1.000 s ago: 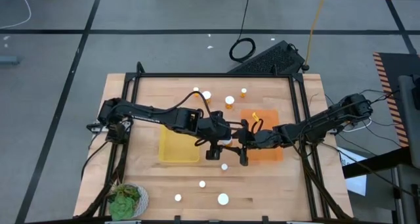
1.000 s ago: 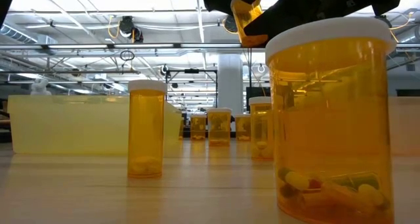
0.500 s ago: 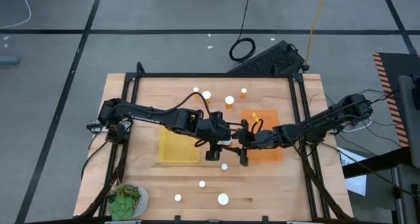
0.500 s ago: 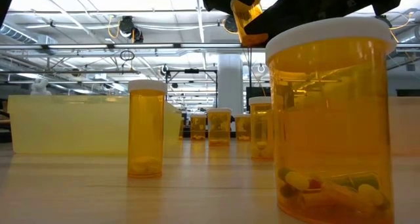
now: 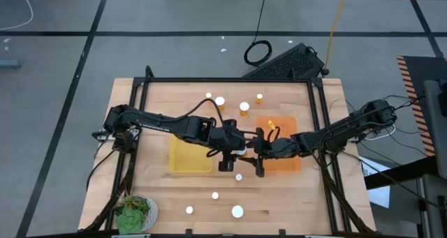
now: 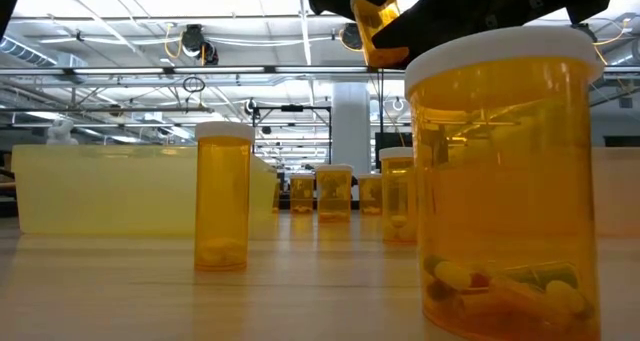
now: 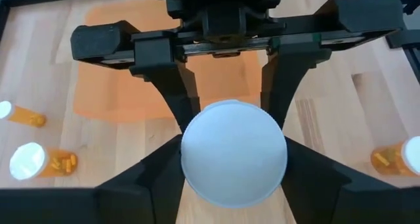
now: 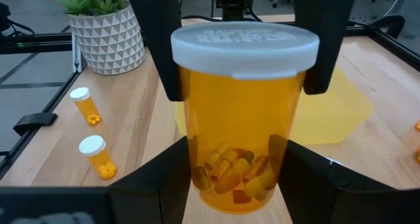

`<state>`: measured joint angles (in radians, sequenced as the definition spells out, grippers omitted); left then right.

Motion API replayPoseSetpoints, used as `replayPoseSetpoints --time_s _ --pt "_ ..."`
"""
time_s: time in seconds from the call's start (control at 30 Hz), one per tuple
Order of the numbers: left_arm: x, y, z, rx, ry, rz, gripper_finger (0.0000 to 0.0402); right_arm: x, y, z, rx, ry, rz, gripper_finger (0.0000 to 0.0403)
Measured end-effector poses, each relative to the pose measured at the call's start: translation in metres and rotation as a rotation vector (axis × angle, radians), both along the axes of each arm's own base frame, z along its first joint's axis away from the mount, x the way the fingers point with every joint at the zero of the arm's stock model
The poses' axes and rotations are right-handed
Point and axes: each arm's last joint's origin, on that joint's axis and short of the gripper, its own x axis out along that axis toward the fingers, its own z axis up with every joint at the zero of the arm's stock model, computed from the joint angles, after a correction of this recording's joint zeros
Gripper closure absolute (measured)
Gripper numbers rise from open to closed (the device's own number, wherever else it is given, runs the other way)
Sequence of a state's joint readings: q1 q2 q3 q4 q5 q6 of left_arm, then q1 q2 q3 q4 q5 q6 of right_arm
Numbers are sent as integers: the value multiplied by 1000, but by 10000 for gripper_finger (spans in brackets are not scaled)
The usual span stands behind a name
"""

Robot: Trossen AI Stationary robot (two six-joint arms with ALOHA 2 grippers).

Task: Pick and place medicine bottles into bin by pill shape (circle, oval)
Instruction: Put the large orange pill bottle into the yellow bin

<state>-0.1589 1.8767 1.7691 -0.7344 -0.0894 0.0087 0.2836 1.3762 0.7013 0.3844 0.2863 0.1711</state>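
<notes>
Both the left gripper [image 5: 235, 152] and right gripper [image 5: 255, 153] clamp one wide-capped pill bottle [image 8: 241, 112] above the desk [image 5: 279, 199]; its embossed cap lettering is unreadable.

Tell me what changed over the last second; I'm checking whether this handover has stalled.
The left gripper closed further onto the bottle. The right gripper stayed clamped on the same bottle between the yellow tray and orange tray; the other bottles have not moved.
</notes>
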Motion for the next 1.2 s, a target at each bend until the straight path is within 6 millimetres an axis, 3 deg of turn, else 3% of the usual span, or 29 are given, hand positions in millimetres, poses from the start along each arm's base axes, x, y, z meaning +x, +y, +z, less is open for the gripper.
replayPoseSetpoints --time_s 0.33,0.47,0.83,1.0,1.2 --pt "-3 0 -3 12 43 8 196 -8 1 3 -6 46 8 127" --pt "-6 1 -5 23 73 26 183 -18 -2 7 -5 95 2 108" --pt "-16 3 -11 74 190 97 195 -47 5 19 -25 178 60 106" --pt "-26 6 -13 113 267 154 178 -53 9 21 -30 184 84 106" --pt "-39 9 -3 138 296 220 194 -54 11 21 -43 186 99 106"
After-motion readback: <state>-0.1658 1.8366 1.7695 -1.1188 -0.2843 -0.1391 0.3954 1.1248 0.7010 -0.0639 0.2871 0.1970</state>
